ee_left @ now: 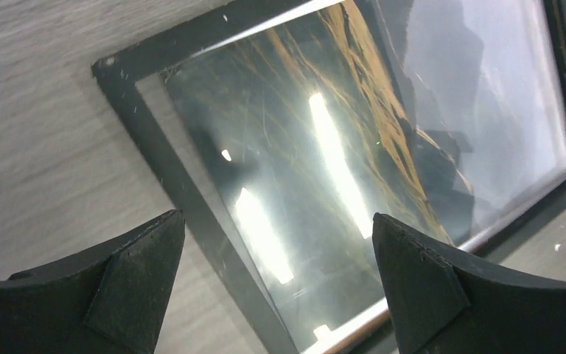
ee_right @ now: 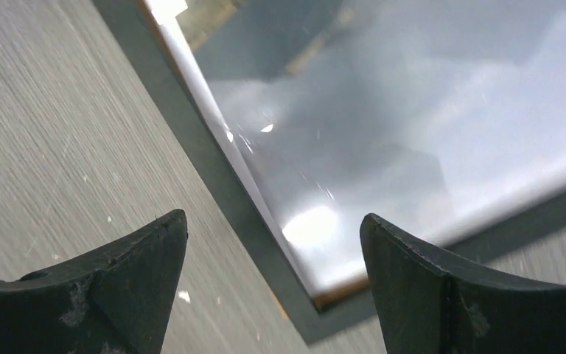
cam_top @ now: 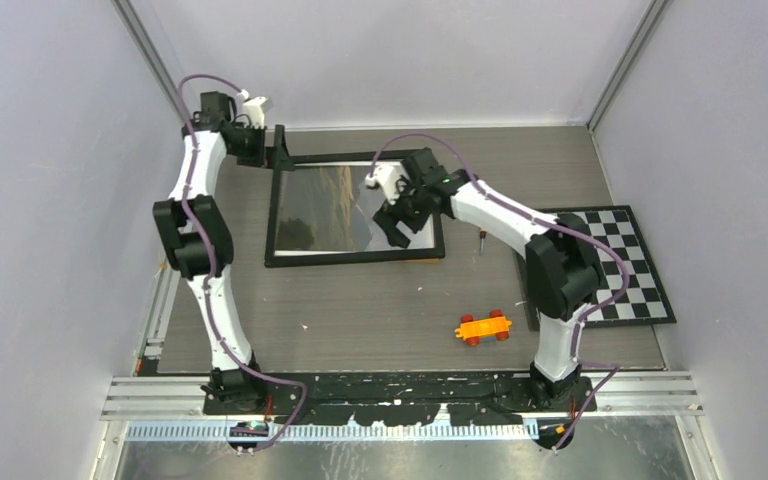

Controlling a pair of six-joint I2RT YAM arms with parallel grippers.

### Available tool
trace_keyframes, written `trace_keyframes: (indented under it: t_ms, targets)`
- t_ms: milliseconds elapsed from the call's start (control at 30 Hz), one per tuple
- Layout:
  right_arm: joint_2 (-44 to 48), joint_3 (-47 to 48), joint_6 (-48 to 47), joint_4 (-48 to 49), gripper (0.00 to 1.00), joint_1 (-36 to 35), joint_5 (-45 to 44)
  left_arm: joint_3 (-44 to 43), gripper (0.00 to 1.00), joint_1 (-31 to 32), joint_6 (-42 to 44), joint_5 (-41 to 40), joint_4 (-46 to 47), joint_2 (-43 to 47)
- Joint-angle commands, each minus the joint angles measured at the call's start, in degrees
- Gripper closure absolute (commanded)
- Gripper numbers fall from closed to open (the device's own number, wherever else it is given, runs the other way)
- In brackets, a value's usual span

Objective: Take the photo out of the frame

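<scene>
The black frame [cam_top: 355, 258] lies flat and face up on the table, with the photo [cam_top: 325, 205] of brown hills and grey mountains showing under glare. My left gripper [cam_top: 278, 150] hovers at the frame's far left corner. In the left wrist view it is open [ee_left: 276, 217] and empty, straddling the frame's rim [ee_left: 184, 184] with the photo [ee_left: 383, 140] beyond. My right gripper [cam_top: 396, 225] hangs over the frame's near right part. The right wrist view shows it open [ee_right: 273, 216], holding nothing, above the rim [ee_right: 221, 184] and the corner of the photo [ee_right: 413, 110].
An orange toy car [cam_top: 483, 327] sits near the front of the table. A black-and-white checkerboard mat [cam_top: 640, 270] lies at the right, partly under the right arm. A small dark stick-like item [cam_top: 480, 241] lies right of the frame. Walls enclose the table.
</scene>
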State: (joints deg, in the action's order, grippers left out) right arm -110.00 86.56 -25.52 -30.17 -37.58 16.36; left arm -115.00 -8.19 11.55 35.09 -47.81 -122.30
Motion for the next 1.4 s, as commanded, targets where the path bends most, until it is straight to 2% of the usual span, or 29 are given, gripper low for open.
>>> trace_keyframes:
  t_ms: [0, 100, 200, 433, 667, 833, 1000, 1367]
  targets:
    - [6.46, -1.49, 5.96, -9.23, 0.09, 3.12, 2.48, -11.81, 0.00, 2.23, 2.99, -0.26, -4.70, -8.66]
    - [9.27, -5.03, 4.82, -9.74, 0.10, 3.98, 2.08, -19.86, 0.00, 3.58, 0.26, -0.66, -3.24, -15.00]
    - [11.48, -8.02, 1.90, -11.36, 0.19, 4.04, 3.08, -25.88, 0.00, 5.06, -1.60, -2.11, -1.03, -19.28]
    - [9.55, -10.31, -1.52, -15.51, 0.44, 4.06, 4.46, -25.73, 0.00, 7.15, -2.75, -7.69, 10.01, -21.91]
    - [6.34, -9.99, -0.60, -17.02, 0.65, 3.94, 4.12, -29.86, 0.00, 7.70, -4.66, -8.14, 12.93, -27.61]
    - [8.02, -12.43, -1.25, -18.47, 0.71, 3.94, 3.53, -31.69, 0.00, 9.92, -5.33, -10.08, 16.82, -30.89]
    - [8.69, -14.33, -1.52, -19.06, 0.72, 4.01, 3.15, -33.85, 0.00, 11.38, -5.26, -10.14, 16.23, -33.33]
    - [3.22, -15.13, 2.02, -11.85, 0.78, 3.99, -6.71, -27.80, 0.02, 11.59, -1.08, -5.15, -1.45, -29.57]
